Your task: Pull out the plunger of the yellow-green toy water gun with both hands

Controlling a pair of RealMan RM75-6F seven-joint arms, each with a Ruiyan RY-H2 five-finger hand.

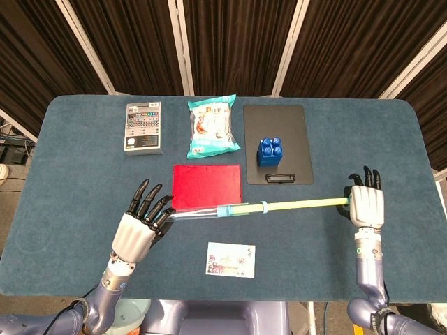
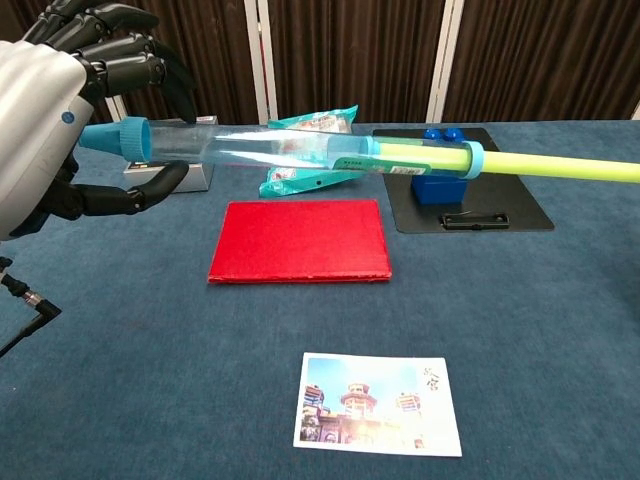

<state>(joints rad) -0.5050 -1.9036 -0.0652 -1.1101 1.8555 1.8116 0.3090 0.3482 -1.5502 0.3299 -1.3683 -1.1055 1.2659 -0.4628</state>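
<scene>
Left hand (image 2: pixel 50 120) first: wrapped around the nozzle end of the water gun (image 1: pixel 209 213), fingers curled over the clear barrel (image 2: pixel 260 150) and thumb beneath. Hold that wrap firm and fixed in the air; treat it as the anchor and let nothing slide through it.

Right hand (image 1: pixel 367 206) next: set at the far end of the yellow-green plunger (image 1: pixel 304 204), back toward the head camera and fingers pointing up. Looks to be holding the rod's tip, though the actual contact hides behind the hand and lies outside the chest view. Confirm a secure pinch before adding any force.

Then the pull itself: draw outward to the right, straight along the line of the barrel. Avoid any sideways or downward bend, since a long stretch of thin rod already shows beyond the blue collar and would likely flex or jam. Go slowly near the end of travel; judging by the inner end well along the barrel, little stroke remains.

Hold the whole toy level, above the counter (image 1: pixel 84 181) and over the near edge of the red pad (image 1: pixel 207 185). Stay above the blue blocks (image 1: pixel 270 151) behind and the postcard (image 1: pixel 231 259) in front.
</scene>
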